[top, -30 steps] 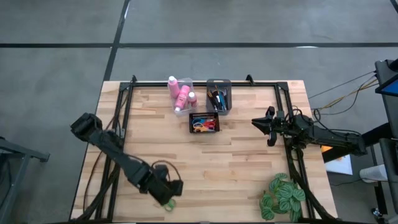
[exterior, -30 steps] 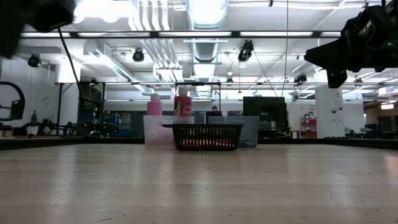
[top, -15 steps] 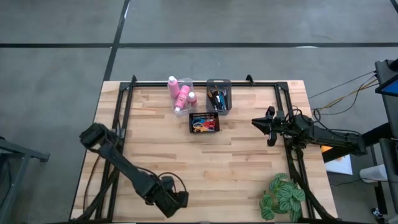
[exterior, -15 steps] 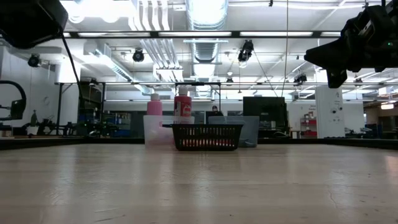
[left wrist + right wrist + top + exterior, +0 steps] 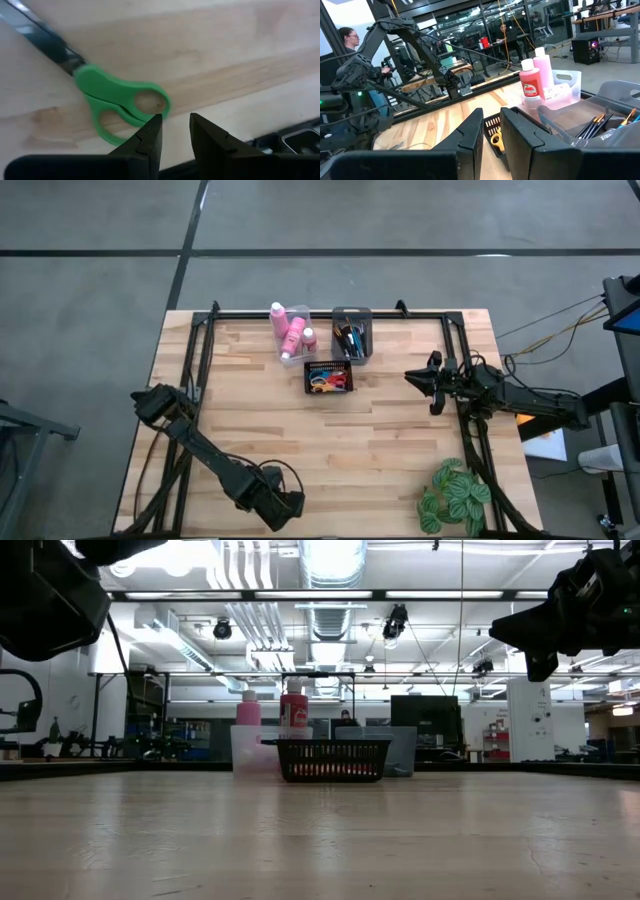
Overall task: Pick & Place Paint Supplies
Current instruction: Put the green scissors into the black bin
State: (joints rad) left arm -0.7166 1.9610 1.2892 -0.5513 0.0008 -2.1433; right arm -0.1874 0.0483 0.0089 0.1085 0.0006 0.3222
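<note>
lower now at the wooden surface's (image 5: 400, 450) near edge, left fingers (image 5: 172, 142) slightly apart over green-handled scissors (image 5: 117, 102), unseen from above. right fingers (image 5: 492, 137) narrowly apart. bottle label unreadable.

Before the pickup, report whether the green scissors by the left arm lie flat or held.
Flat, not held. The green scissors lie on the wooden table, just beyond the left tool, whose fingers stand slightly apart, empty.
</note>
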